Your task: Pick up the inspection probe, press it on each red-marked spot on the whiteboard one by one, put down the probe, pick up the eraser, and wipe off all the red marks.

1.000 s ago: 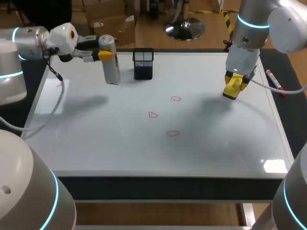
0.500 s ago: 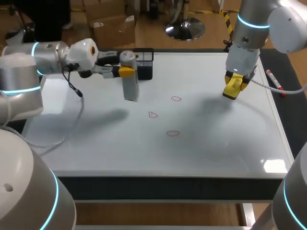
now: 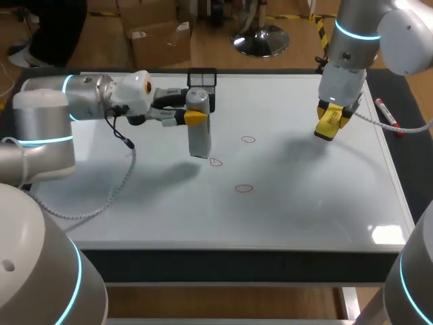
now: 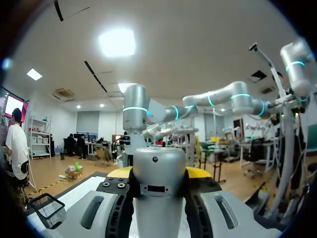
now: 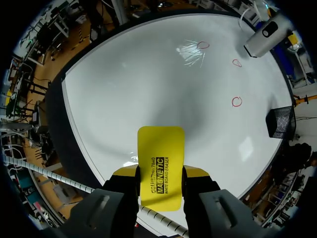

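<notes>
- The left gripper is clamped on the inspection probe. The grey cylinder is held upright by its upper end, and in the left wrist view a yellow tip is seen pressed against each side.
- The probe is held over the whiteboard, left of centre and nearer the far edge than the near one.
- Three red marks are drawn around the board's centre: a far one, a middle one and a near one. None is wiped.
- The probe's lower end is just beside the middle mark. Contact with the board cannot be told.
- The right gripper is clenched on the eraser. The yellow block is gripped by both flanks and sticks out ahead of the fingers.
- The eraser is held above the far right part of the board, well apart from the marks.
- A black mesh basket is seen at the far edge, partly hidden behind the probe.
- A red marker pen is laid on the dark table strip beyond the board's right edge.
</notes>
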`<state>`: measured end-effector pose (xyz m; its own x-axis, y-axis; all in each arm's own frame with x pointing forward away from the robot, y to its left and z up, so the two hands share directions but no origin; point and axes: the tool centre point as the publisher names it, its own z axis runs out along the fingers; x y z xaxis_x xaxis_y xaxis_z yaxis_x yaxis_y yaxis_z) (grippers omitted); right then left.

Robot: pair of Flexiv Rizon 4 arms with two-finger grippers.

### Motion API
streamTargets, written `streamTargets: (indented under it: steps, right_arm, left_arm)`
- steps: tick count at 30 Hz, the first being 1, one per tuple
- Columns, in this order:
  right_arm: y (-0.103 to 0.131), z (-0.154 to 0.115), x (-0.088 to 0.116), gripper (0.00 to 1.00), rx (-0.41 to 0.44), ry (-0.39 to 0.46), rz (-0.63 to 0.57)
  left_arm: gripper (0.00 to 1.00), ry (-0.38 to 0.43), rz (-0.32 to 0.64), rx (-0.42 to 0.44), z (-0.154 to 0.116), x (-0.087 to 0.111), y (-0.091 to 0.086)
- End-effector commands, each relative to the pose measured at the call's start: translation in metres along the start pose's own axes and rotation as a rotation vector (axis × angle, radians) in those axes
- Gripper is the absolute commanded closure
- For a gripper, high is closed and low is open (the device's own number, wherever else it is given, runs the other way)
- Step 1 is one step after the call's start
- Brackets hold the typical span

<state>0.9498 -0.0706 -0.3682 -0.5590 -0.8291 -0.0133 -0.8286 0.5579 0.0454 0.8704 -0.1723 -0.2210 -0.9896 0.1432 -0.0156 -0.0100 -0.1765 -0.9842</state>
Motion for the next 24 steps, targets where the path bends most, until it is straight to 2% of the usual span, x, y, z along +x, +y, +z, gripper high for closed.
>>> streamTargets:
  steps: [1,24]
  right_arm:
    - [0.0,-0.001,0.0,1.0,0.002,0.003,-0.001]
    - [0.0,-0.001,0.0,1.0,0.002,0.003,-0.001]
  left_arm:
    - [1.0,0.004,-0.001,0.007,0.005,-0.002,0.005]
    - [1.0,0.011,-0.035,0.015,0.018,-0.008,0.032]
